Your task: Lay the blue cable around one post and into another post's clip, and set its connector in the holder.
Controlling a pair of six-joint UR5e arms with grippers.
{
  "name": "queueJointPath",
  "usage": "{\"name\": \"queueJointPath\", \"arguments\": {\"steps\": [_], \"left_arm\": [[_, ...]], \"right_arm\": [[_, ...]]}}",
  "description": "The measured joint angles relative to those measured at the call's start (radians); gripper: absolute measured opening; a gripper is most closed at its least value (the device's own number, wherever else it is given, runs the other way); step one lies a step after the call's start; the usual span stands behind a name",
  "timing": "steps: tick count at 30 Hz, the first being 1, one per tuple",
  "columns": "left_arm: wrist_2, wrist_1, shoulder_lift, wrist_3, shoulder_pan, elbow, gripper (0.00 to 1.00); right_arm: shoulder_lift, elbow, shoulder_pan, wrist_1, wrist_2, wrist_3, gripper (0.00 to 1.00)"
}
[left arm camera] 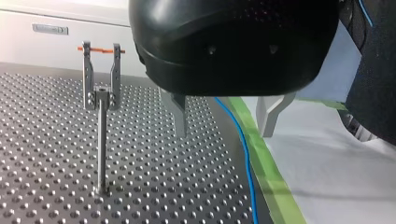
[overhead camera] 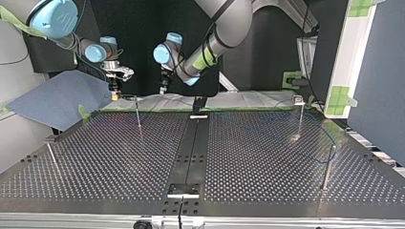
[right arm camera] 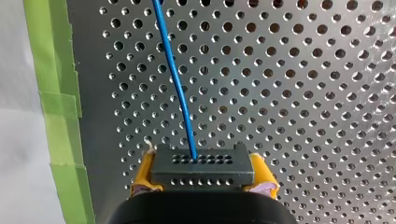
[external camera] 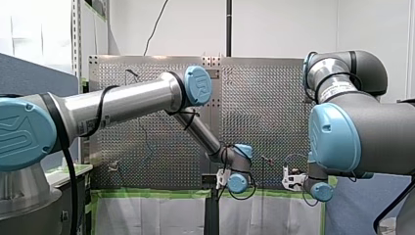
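Over the far edge of the table (overhead camera: 267, 143) in the top view, my right hand (overhead camera: 114, 90) is clamped on the black connector (right arm camera: 203, 164), its yellow pads (right arm camera: 144, 175) pressing the connector's two sides. The blue cable (right arm camera: 180, 88) leaves the connector's middle and runs ahead over the perforated table, near a strip of green tape (right arm camera: 53, 93) along the edge. Just beside that hand in the top view hangs my left hand (left arm camera: 224, 119), its metal fingers (left arm camera: 179, 114) apart. The cable runs below and between them, next to the tape. Off to the side of the left hand a thin post (left arm camera: 101, 140) stands upright on the table, topped by a forked clip (left arm camera: 100, 95) with an orange bar (left arm camera: 95, 49) across its tips.
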Motion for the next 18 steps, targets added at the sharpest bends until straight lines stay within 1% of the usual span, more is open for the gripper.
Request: {"name": "queueJointPath", "arguments": {"steps": [7, 12, 18], "left_arm": [[-0.007, -0.007, -0.009, -0.001, 0.018, 0.013, 0.73], [-0.008, -0.033, -0.044, -0.003, 0.03, 0.048, 0.73], [-0.015, -0.085, -0.095, -0.005, 0.046, 0.099, 0.73]], "right_arm": [[0.0, 0.0, 0.003, 0.003, 0.0, -0.001, 0.08], [0.0, 0.0, 0.004, 0.003, 0.0, -0.001, 0.08], [0.0, 0.0, 0.005, 0.002, 0.0, -0.001, 0.08]]}}
